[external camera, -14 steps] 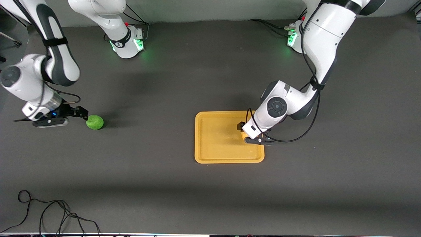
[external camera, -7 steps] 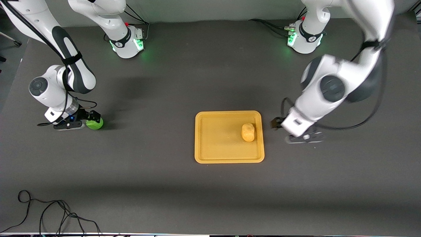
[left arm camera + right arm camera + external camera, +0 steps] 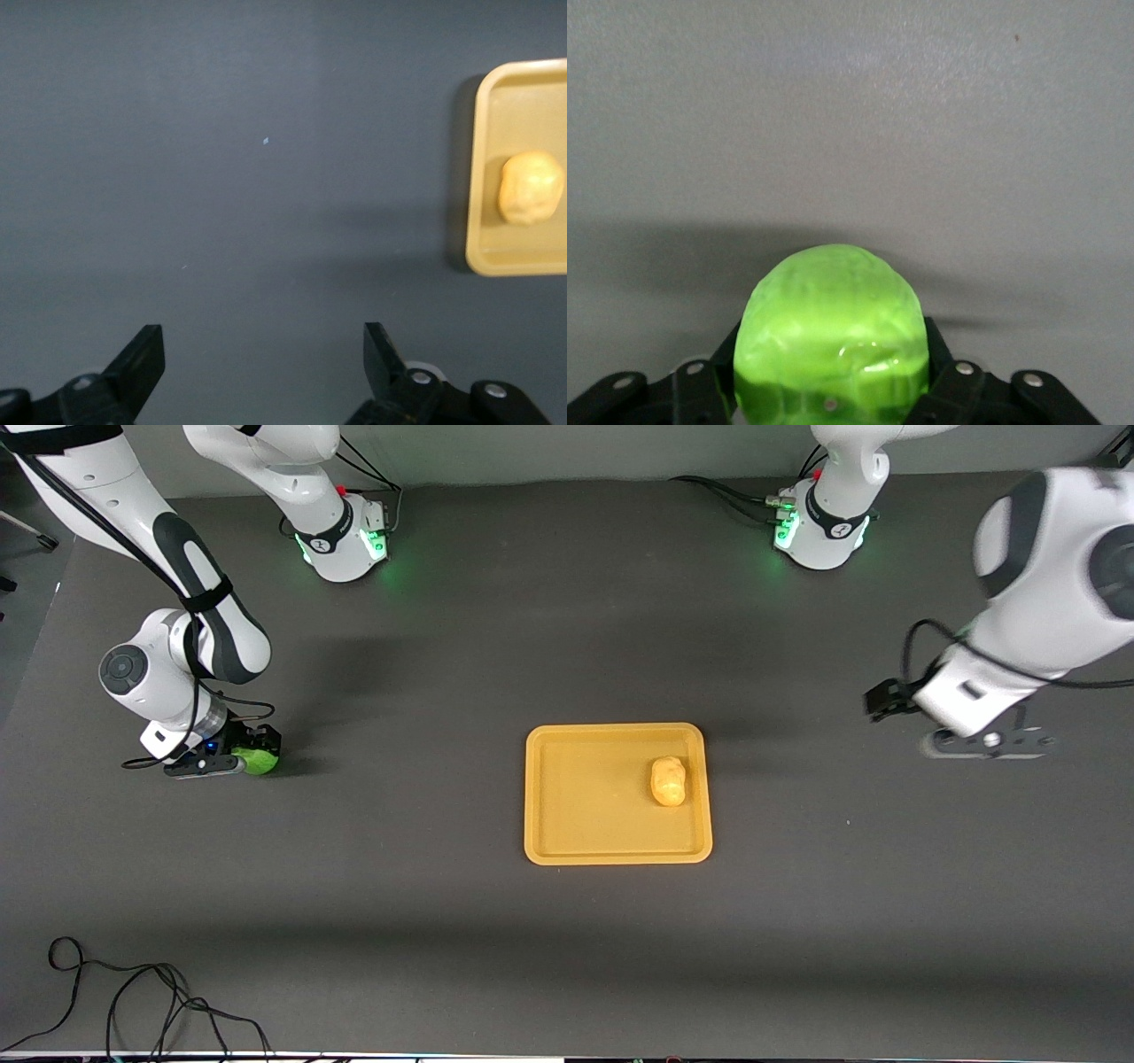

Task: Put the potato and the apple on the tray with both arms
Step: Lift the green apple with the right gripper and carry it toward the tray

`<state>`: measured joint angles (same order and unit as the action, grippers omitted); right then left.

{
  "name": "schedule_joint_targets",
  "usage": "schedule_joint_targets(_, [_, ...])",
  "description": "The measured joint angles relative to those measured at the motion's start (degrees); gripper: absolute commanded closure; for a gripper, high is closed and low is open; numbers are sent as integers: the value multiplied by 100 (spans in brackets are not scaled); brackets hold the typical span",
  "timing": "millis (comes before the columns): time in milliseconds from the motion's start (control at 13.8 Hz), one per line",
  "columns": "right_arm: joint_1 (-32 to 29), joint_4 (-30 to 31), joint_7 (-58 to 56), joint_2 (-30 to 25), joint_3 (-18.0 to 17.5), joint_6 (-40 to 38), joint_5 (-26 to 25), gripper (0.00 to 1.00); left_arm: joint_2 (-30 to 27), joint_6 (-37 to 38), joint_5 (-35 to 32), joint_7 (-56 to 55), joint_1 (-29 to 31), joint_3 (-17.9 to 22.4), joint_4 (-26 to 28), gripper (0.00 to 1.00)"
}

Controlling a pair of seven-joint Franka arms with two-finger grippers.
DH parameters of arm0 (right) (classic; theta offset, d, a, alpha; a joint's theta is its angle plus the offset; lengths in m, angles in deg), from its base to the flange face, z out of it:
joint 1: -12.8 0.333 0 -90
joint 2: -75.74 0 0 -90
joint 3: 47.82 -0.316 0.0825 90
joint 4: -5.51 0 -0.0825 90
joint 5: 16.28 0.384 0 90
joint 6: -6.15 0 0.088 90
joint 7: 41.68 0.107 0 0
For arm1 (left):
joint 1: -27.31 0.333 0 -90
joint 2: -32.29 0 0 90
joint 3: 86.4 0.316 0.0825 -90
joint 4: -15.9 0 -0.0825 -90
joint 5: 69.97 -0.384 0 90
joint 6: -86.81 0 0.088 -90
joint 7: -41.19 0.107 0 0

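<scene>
Potato lies near tray rim, apple well apart.

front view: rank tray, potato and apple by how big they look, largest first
1. tray, clearly largest.
2. potato on the tray.
3. apple: looks smallest, but the right hand covers part of it, so its order against the potato is unsure.

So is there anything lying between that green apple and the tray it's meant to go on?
Nothing visible: only bare table between the apple, in the right gripper, and the tray.
</scene>
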<state>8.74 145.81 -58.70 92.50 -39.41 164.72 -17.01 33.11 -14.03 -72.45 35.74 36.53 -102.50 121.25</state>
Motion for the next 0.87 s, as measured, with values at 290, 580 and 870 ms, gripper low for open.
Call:
schedule_joint_targets(290, [53, -375, 1, -275, -39, -417, 5, 54, -219, 29, 28, 174, 166, 4, 5, 0])
schedule_joint_targets(580, [330, -1890, 5, -1046, -62, -3151, 95, 54, -287, 31, 30, 209, 190, 181, 12, 0])
schedule_joint_targets(870, [846, -3788, 427, -1038, -87, -5036, 272, 54, -318, 12, 65, 479, 272, 378, 4, 0])
